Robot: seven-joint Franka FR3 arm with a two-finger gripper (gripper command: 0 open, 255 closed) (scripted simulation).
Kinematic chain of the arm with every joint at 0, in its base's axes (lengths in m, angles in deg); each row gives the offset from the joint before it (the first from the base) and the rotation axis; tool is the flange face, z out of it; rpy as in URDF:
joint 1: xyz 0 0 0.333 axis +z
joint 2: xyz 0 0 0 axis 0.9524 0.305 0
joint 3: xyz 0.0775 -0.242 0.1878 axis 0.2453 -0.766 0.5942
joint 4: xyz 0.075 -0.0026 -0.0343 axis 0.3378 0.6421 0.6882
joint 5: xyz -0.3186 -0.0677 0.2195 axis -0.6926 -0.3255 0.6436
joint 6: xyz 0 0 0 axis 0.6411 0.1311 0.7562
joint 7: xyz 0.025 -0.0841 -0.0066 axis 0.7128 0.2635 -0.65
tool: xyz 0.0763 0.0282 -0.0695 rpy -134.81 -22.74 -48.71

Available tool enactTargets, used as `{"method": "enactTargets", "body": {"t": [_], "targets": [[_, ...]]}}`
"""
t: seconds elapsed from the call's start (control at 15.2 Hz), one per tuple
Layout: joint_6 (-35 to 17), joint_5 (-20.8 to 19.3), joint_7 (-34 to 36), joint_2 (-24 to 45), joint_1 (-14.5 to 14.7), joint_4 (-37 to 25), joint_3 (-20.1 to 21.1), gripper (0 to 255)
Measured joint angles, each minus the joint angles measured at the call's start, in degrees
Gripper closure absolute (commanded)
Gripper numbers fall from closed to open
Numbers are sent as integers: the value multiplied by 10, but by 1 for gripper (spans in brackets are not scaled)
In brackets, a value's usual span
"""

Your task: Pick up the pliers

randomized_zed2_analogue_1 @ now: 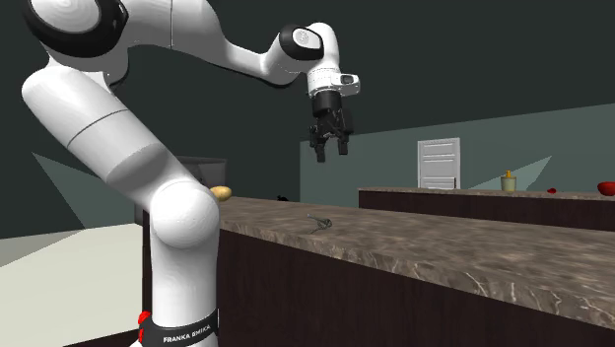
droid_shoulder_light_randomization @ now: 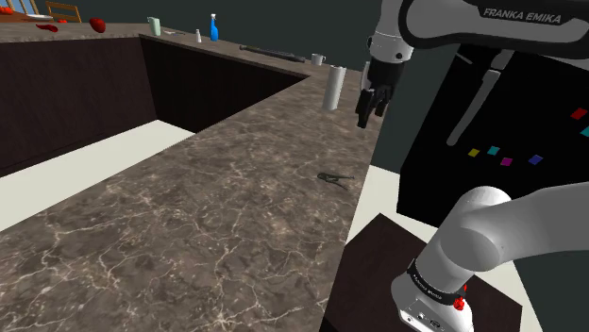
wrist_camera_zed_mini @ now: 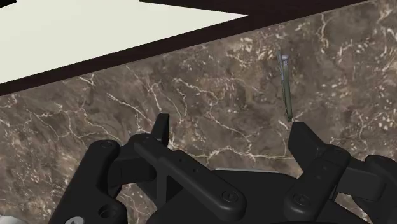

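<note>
The gripper [droid_shoulder_light_randomization: 371, 108] hangs high above the marble countertop [droid_shoulder_light_randomization: 189, 236], fingers wide and empty, likely poised to descend. In the shoulder view the pliers [droid_shoulder_light_randomization: 335, 176] lie flat near the counter's edge, at seven o'clock from it.

The pliers [droid_shoulder_light_randomization: 335, 176] look too small for detail.
</note>
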Motion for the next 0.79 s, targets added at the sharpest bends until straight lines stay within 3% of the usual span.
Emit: {"method": "enactTargets", "body": {"t": [0.2,0.79], "targets": [[-15,5,-11,8,7,15,-2,0],[-115,49,-82,88,65,93,0,0]]}}
